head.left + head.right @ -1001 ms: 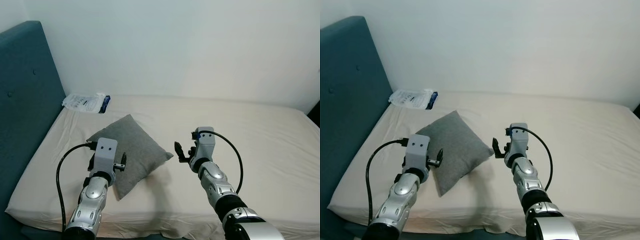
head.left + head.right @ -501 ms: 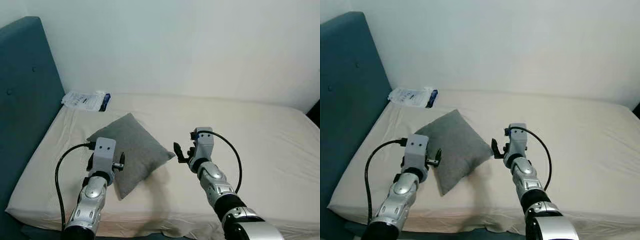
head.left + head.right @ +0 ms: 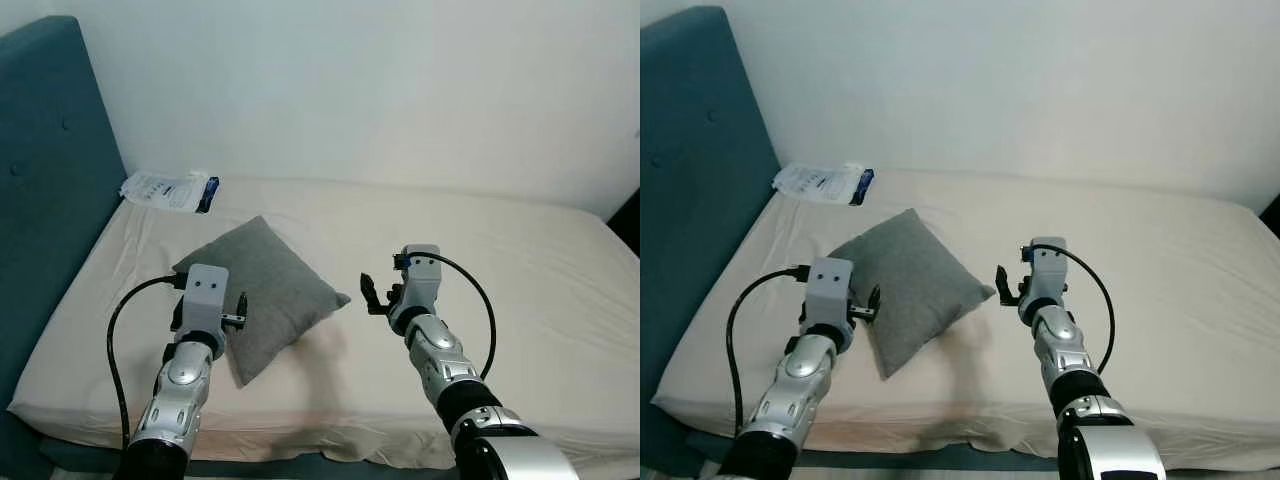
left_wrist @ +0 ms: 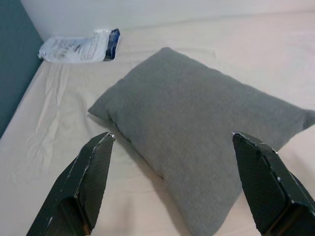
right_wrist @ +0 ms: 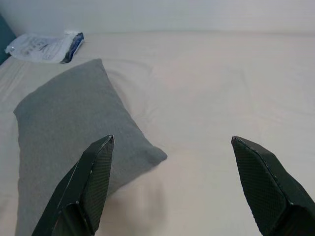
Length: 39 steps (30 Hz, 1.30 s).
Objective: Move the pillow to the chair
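A grey square pillow [image 3: 268, 283] lies on the bed's cream sheet [image 3: 520, 260], nearer the headboard side, one corner pointing toward me. My left gripper [image 3: 240, 310] hovers well above the bed, short of the pillow; in the left wrist view its fingers [image 4: 93, 172] stand wide open, with the pillow [image 4: 197, 123] straight ahead between them. My right gripper [image 3: 369, 293] hangs a little to the right of the pillow's right corner. It is open too, with the pillow's corner [image 5: 74, 128] beside one finger and bare sheet beyond.
A teal upholstered headboard [image 3: 50, 170] rises along the left. A white and blue plastic packet [image 3: 168, 189] lies at the bed's far left corner by the white wall. The right half of the mattress is bare sheet. The bed's front edge runs just below my arms.
The camera has shifted slightly, so the whole scene sits a bit differently. My right gripper has edged a little to the right of the pillow's corner. The pillow has not moved.
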{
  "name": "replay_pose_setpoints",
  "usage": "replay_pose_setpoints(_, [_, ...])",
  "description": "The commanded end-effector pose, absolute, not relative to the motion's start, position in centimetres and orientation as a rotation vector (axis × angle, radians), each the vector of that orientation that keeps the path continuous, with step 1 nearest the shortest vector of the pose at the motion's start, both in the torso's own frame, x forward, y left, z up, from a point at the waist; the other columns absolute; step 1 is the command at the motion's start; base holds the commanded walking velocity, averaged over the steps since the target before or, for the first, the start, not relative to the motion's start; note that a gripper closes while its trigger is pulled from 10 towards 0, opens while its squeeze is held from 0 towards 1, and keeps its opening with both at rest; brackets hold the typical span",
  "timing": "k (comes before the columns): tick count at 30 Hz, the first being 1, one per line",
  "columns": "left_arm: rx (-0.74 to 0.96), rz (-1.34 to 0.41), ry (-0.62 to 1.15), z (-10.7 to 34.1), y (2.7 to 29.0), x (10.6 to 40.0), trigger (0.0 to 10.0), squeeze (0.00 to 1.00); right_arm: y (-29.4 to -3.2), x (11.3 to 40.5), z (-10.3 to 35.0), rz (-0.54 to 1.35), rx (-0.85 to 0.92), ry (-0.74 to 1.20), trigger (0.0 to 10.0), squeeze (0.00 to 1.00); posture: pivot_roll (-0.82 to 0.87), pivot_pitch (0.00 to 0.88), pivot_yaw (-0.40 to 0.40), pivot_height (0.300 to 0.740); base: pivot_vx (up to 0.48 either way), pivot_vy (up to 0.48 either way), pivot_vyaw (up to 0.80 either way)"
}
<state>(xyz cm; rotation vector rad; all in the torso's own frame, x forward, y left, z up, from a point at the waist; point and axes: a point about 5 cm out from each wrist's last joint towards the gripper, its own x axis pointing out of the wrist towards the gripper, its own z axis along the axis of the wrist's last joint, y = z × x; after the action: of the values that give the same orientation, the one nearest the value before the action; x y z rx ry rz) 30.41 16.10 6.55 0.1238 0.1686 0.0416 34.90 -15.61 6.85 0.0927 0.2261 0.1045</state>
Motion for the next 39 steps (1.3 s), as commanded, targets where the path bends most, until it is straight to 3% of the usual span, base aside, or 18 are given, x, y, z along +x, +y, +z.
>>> replay_pose_setpoints(1, [0.121,0.042,0.182,6.2,16.2,30.4,10.0,0.0,-16.0,34.9,6.9,0.095,0.093,0.222,10.0,0.0,-0.01,0.0,-0.09,0.645,0.0,0.0,0.0])
replay_pose_setpoints(13, [0.139,0.047,0.157,7.3,16.8,31.7,10.0,0.0,-16.0,35.3,7.3,0.095,0.086,0.221,10.0,0.0,0.0,0.0,-0.103,0.63,0.0,0.0,0.0])
replay_pose_setpoints(23, [0.171,0.032,0.136,8.4,17.5,32.3,10.0,0.0,-16.4,35.8,7.6,0.043,0.256,0.241,10.0,0.0,0.02,0.083,-0.074,0.615,0.0,0.0,0.0])
replay_pose_setpoints(29, [0.186,0.035,0.133,8.7,18.1,32.6,10.0,0.0,-16.3,36.1,8.1,0.049,0.271,0.224,10.0,0.0,0.03,0.098,-0.07,0.61,0.0,0.0,0.0])
replay_pose_setpoints(39, [0.162,0.093,0.122,10.1,20.6,33.3,10.0,0.0,-16.5,37.0,9.4,0.054,0.357,0.21,10.0,0.0,0.06,0.167,-0.07,0.595,0.0,0.0,0.0])
